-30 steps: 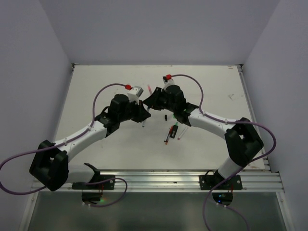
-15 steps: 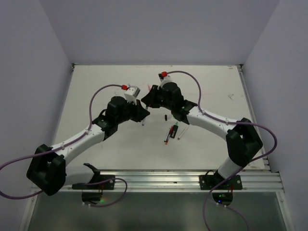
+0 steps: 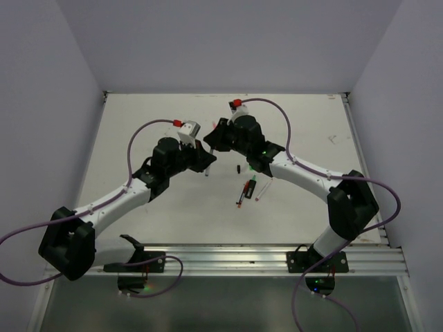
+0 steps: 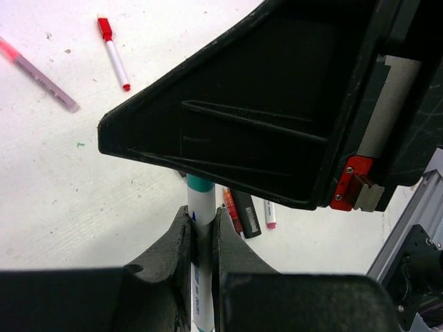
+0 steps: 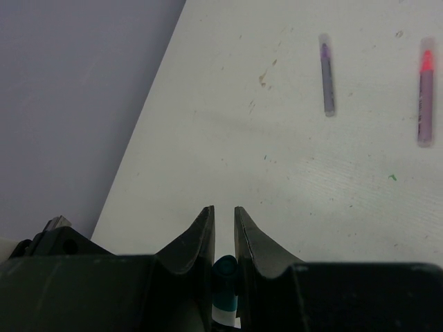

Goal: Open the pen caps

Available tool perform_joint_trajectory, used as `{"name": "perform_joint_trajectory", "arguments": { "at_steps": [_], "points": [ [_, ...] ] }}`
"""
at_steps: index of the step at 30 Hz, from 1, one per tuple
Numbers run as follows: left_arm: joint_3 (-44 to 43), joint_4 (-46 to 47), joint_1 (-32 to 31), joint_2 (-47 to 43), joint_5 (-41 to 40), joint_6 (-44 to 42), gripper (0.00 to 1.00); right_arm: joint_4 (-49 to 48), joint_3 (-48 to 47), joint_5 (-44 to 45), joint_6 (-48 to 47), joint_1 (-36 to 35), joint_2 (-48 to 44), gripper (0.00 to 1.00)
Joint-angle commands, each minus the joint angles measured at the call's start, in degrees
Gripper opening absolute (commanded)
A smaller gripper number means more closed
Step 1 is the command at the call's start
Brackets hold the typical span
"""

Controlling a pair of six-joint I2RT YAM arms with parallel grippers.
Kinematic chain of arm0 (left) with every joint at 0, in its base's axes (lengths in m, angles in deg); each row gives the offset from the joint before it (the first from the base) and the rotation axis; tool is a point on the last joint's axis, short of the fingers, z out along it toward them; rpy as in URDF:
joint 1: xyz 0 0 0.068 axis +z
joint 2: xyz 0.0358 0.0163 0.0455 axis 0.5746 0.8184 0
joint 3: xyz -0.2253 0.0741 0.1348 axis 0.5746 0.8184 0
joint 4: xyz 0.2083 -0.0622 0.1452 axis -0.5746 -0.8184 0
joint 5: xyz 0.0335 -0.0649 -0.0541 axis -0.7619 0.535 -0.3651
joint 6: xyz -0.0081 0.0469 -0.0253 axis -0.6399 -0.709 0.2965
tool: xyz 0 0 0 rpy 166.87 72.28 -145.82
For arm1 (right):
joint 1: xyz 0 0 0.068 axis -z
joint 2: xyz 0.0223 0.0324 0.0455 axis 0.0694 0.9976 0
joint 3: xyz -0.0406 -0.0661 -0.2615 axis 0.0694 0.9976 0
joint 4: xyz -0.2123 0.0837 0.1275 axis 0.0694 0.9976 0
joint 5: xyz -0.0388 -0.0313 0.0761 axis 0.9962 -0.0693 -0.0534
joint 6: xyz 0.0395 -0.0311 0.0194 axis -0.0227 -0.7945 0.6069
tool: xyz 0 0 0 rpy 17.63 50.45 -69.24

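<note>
My left gripper (image 3: 205, 158) (image 4: 201, 211) is shut on the whitish barrel of a teal pen (image 4: 201, 225), which lies aslant between its pads. My right gripper (image 3: 216, 141) (image 5: 223, 216) is just beyond it and a little higher, shut on the pen's teal cap (image 5: 225, 275). In the left wrist view a teal band (image 4: 200, 183) tops the barrel and disappears under the right gripper's black body (image 4: 277, 104). I cannot tell whether the cap has come off the barrel. The pen's lower end shows in the top view (image 3: 206, 171).
A red pen (image 3: 241, 194), a black highlighter (image 3: 252, 187) and a pink-tipped pen (image 3: 260, 191) lie together near the table's middle, with a small black cap (image 3: 238, 167) beside them. A red-capped pen (image 4: 114, 52), a pink pen (image 4: 40, 73) and a purple pen (image 5: 327, 77) lie farther off.
Both wrists have shifted a little to the left and away from the bases, staying together at the pen. The loose pens have not moved.
</note>
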Motion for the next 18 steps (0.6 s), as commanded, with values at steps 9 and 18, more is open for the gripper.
{"name": "perform_joint_trajectory", "arguments": {
  "at_steps": [9, 18],
  "points": [
    [2.6, -6.8, -2.8, 2.7, 14.8, 0.1, 0.00, -20.1, -7.1, 12.4, -1.8, 5.1, -4.0, 0.00],
    [1.7, -6.8, -3.2, 3.9, 16.9, -0.8, 0.00, -20.1, -9.5, 12.2, -2.5, 6.5, -4.0, 0.00]
  ]
}}
